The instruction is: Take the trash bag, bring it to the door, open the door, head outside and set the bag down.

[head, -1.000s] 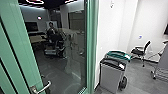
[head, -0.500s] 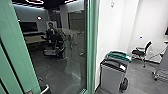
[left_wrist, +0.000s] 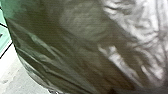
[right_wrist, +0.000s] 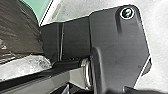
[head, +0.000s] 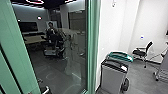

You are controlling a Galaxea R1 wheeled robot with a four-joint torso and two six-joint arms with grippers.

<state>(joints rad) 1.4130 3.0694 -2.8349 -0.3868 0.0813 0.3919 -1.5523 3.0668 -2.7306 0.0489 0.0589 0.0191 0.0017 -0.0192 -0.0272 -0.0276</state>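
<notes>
Pointing the left wrist close at the dark, creased bag [left_wrist: 75, 57], and the right one down past it. Can't tell either claw's width. Facing the green door [head: 21, 47], handle [head: 45, 90] low at the left; bins [head: 113, 78] just right of the frame [head: 92, 47], by the wall [head: 112, 27], with open floor [head: 140, 78] beyond.

Head view looks ahead; wrist views, close, seemingly share the bag [left_wrist: 77, 52].

In the head view, a pinkish ceiling light [head: 35, 2] glows at upper left above a dim room seen through glass [head: 75, 57] with faint reflections, while the wall [head: 113, 32] toward the right is bright white, and glare streaks the dark bag [left_wrist: 130, 20] in the left wrist view.
</notes>
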